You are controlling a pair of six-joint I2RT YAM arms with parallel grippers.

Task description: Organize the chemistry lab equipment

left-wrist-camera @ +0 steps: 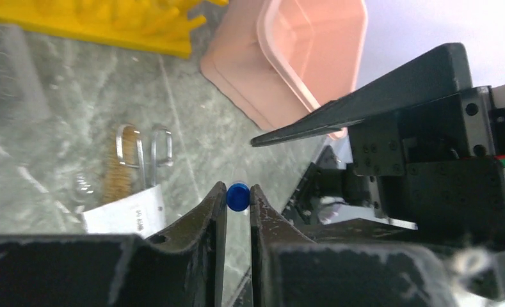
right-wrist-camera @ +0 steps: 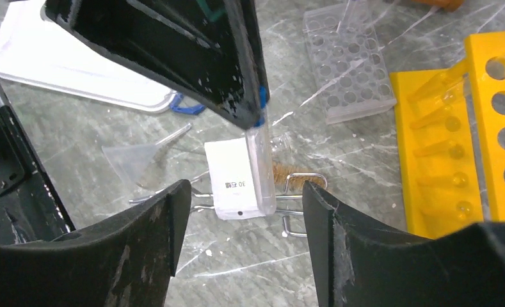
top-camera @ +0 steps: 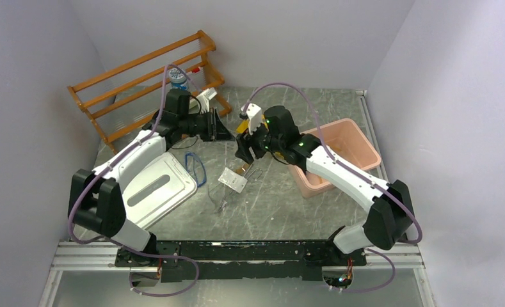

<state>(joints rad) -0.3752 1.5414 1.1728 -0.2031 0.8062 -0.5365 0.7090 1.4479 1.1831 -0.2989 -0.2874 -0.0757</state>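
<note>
Left claw (left-wrist-camera: 238,189) pinches the blue cap (left-wrist-camera: 238,197) of a clear tube (right-wrist-camera: 261,167) — the tube hangs over the white packet (right-wrist-camera: 229,180) lying on the table (right-wrist-camera: 358,220). Right claw (right-wrist-camera: 244,195) gapes wide — empty, the tube showing between its fingers.

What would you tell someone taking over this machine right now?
Left gripper: shut on the blue cap of a clear tube, hanging cap-up.
Right gripper: open, empty, close by.
On the table: white packet, wire-handled brush, funnel, blue cord loop.
Done: one tube is in hand.
Left: rack this tube, then tidy the loose items.
</note>
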